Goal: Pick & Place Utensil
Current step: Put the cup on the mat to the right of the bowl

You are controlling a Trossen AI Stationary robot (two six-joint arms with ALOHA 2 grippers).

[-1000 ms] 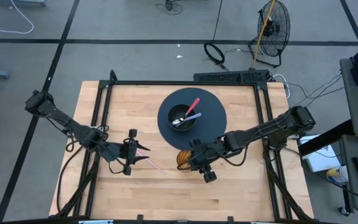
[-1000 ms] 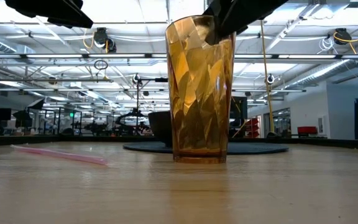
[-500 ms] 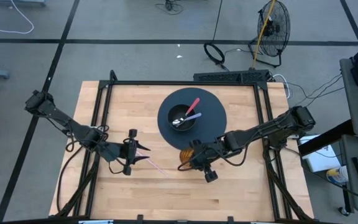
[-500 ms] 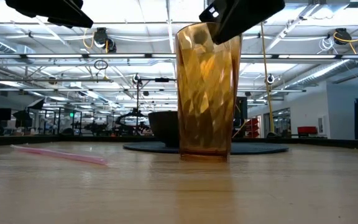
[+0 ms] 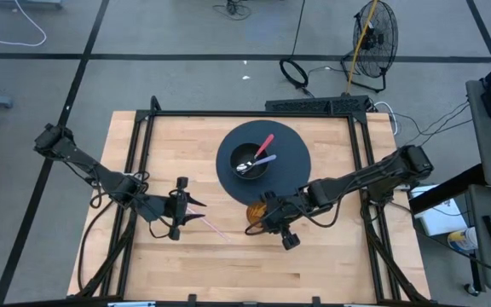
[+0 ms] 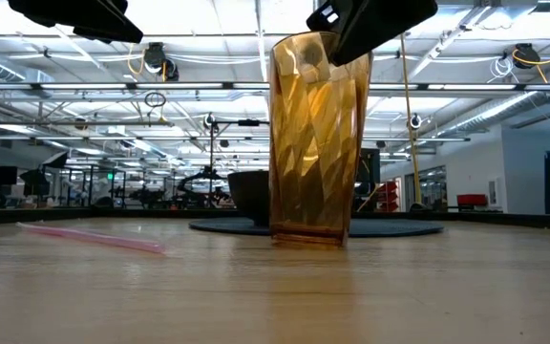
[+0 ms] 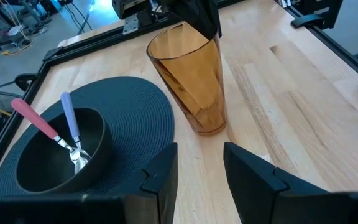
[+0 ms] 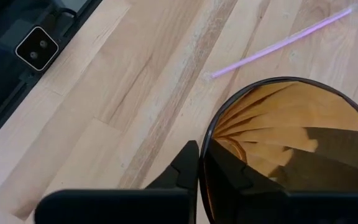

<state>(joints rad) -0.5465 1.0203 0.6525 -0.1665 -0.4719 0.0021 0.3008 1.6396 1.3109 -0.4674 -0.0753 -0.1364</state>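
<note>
An amber faceted plastic cup (image 5: pixel 254 213) (image 6: pixel 318 143) stands on the wood table just near the dark round placemat (image 5: pixel 292 153). On the mat sits a black bowl (image 7: pixel 55 149) with a pink-handled utensil (image 7: pixel 36 118) and a lavender-handled utensil (image 7: pixel 70 121) leaning inside it. My right gripper (image 5: pixel 267 215) is shut on the cup's rim. My left gripper (image 7: pixel 201 168) is open and hovers left of the cup, above a pink straw (image 5: pixel 214 228) that lies flat on the table. My right gripper pinches the cup's rim (image 8: pixel 205 140) on the side toward the table's right, with one finger (image 8: pixel 229 177) inside the cup and one finger (image 8: pixel 188 168) outside. It comes from above, slanting from the right. The cup leans slightly, its base (image 6: pixel 308 239) on the table.
Black frame rails (image 5: pixel 139 170) run along the table's left, right and far sides. Bare wood lies between the cup and the near edge. The straw (image 6: pixel 94 237) lies left of the cup, with the placemat (image 6: pixel 399 227) directly behind it.
My right gripper, now shut on the rim, has nudged the cup a little toward the table's right. The cup has slid on its base and then tipped slightly from upright. My left gripper and the straw have kept still.
</note>
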